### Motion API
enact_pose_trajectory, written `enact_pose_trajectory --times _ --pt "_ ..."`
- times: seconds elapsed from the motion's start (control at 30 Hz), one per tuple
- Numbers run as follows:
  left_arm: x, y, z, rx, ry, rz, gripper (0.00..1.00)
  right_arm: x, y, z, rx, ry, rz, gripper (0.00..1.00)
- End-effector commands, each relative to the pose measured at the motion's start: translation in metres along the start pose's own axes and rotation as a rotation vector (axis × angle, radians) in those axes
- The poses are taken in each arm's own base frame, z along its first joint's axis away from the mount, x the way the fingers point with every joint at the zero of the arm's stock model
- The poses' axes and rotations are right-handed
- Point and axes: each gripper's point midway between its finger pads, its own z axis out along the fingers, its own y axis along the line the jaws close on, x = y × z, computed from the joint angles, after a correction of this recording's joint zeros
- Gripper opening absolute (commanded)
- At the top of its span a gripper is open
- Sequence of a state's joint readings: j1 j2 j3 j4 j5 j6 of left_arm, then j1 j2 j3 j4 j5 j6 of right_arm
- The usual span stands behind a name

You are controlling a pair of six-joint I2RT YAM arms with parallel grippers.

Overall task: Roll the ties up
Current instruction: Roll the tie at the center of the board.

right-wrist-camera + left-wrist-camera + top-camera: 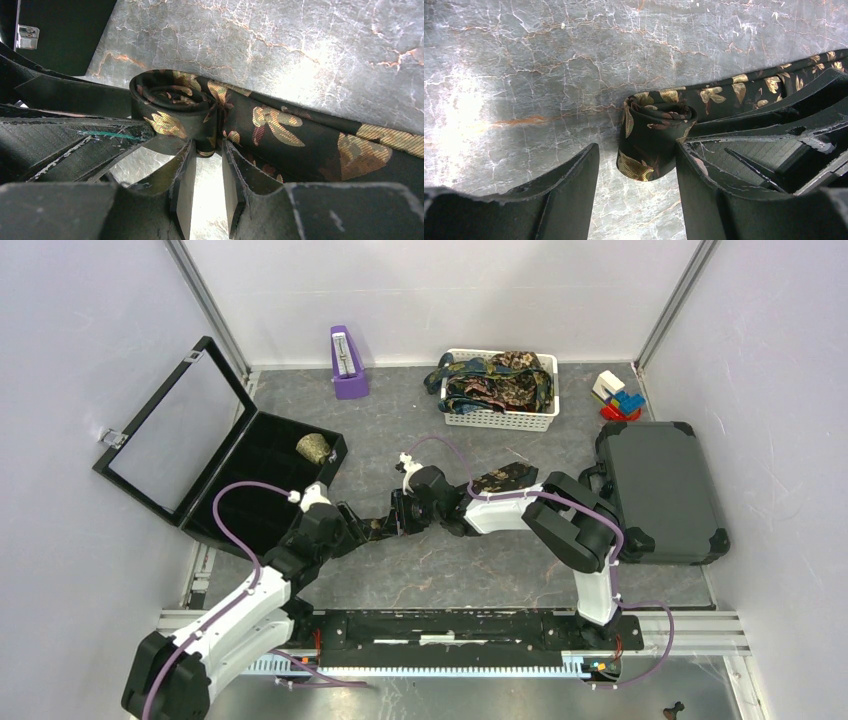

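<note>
Grey marble-look tabletop (450, 570) inside white walls is carrying the whole job. Progress, judging by layout: one rolled tie (314, 447) is already sitting in the open black display case (170, 430), so I'm counting that one done. A second one, the dark floral tie (280, 125), is lying mid-table between the two arms and is only partly rolled. Its rolled end (651, 135) is standing as a tight coil of a few turns, while the long tail is running flat across the table toward the right arm.

At the coil's base the right gripper (207, 146) is pinching the fabric, jaws narrow on it. Opposite, the left gripper (635, 150) is straddling the coil with jaws apart — one finger is sitting just beside the roll, the other is showing a clear gap, so no hold there.

Remaining: finishing this roll, probably boxing it, then the heap of ties (495, 380) waiting in the white basket (500, 422) — I'm calling it well under halfway.

Writing: I'm finding no brand, label or text readable in any view.
</note>
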State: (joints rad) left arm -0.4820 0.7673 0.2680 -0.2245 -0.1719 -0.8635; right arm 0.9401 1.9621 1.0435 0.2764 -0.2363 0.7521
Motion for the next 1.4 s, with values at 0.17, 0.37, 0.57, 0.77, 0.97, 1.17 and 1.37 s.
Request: enact_pose_trajectory --times 0.17,0.37,0.57,0.77,0.97,1.17,1.37 --pt "-0.003 -0.010 0.007 0.048 -0.007 0.027 0.63 -0.010 0.006 0.005 -0.029 -0.023 -0.018 0.32" --pt "0.002 -0.011 0.012 0.066 0.004 0.012 0.57 -0.010 0.006 0.007 -0.031 -0.020 -0.014 0.31" --pt "0.004 -0.015 0.015 0.097 0.004 0.011 0.50 -0.010 0.006 0.008 -0.031 -0.017 -0.016 0.32" --pt "0.003 -0.017 0.016 0.101 0.007 0.028 0.33 -0.011 0.009 0.007 -0.041 -0.015 -0.017 0.32" --pt "0.005 -0.018 0.012 0.076 0.047 0.038 0.19 -0.018 0.019 -0.006 -0.055 -0.032 -0.042 0.33" --pt "0.012 -0.017 0.003 0.065 0.107 0.070 0.16 -0.023 0.019 -0.034 -0.031 -0.067 -0.080 0.37" --pt "0.027 -0.015 -0.004 0.084 0.172 0.054 0.15 -0.028 0.007 -0.053 0.024 -0.104 -0.099 0.39"
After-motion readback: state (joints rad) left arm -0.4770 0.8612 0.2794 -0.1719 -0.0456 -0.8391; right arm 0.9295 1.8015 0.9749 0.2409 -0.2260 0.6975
